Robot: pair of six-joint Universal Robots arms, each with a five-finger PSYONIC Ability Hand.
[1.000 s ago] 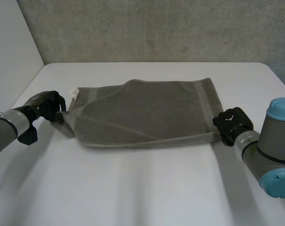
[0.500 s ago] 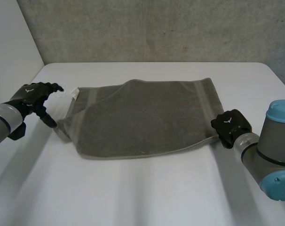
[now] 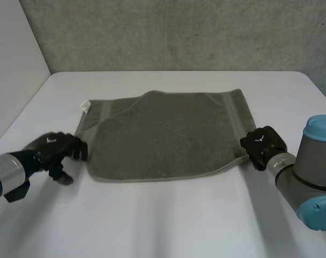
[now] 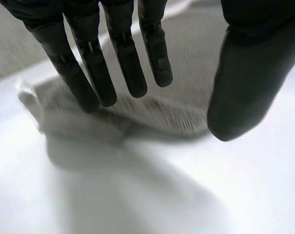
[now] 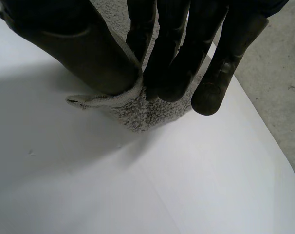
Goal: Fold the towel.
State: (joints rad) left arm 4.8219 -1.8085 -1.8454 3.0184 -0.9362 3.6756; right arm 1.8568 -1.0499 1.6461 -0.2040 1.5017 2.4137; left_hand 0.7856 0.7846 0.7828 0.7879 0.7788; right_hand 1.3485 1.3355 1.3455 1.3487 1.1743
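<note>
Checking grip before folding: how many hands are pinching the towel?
1. The right hand pinches the towel at its near right corner; the left hand is open at the near left corner.

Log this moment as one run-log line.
towel: spread out | left hand: open beside near-left corner | right hand: pinching near-right corner

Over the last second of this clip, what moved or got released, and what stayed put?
The left robot hand released the near left corner of the grey terry towel, swung out sideways, then came back lower. It is now open beside that corner on the white table. The lifted towel edge dropped flat. The right robot hand stayed pinched on the near right corner, and the rest of the towel kept its place.
</note>
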